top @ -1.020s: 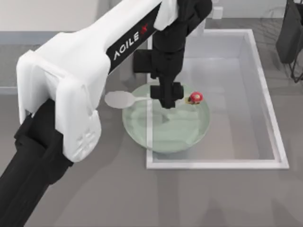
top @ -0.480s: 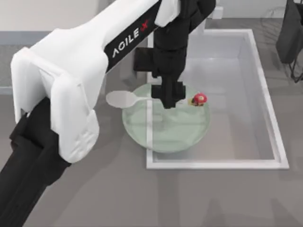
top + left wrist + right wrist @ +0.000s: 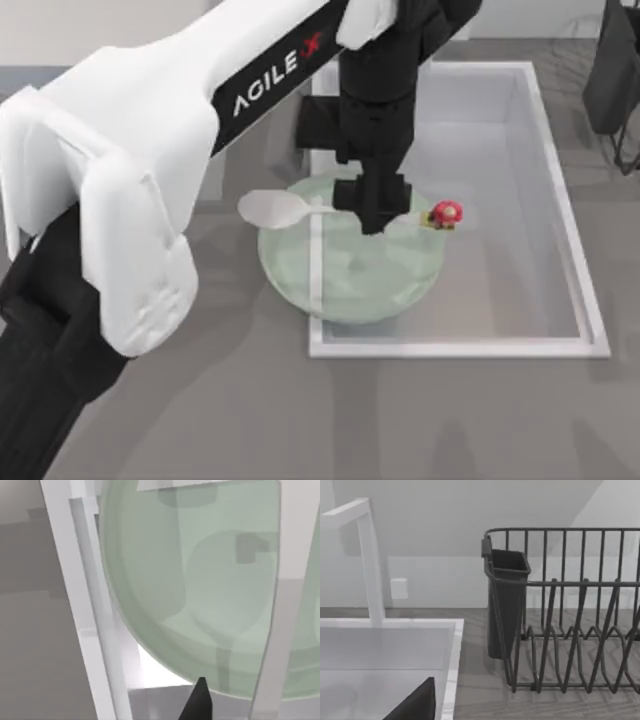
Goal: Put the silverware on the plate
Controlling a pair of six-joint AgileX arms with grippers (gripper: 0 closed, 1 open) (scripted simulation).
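Red-and-white object (image 3: 443, 214) (small), sink (image 3: 560, 200), dish rack (image 3: 565, 625)

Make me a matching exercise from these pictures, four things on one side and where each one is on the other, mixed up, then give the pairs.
Things:
1. spoon
2. plate
3. red-and-white object
4. dish rack

Places:
A. at the plate's right rim
B. lying across the sink's left wall
C. on the counter beside the sink, right wrist view
D. bowl sticking out past the plate's left rim, handle at the left gripper

Pairs: 1-D, 2-B, 3-A, 4-C
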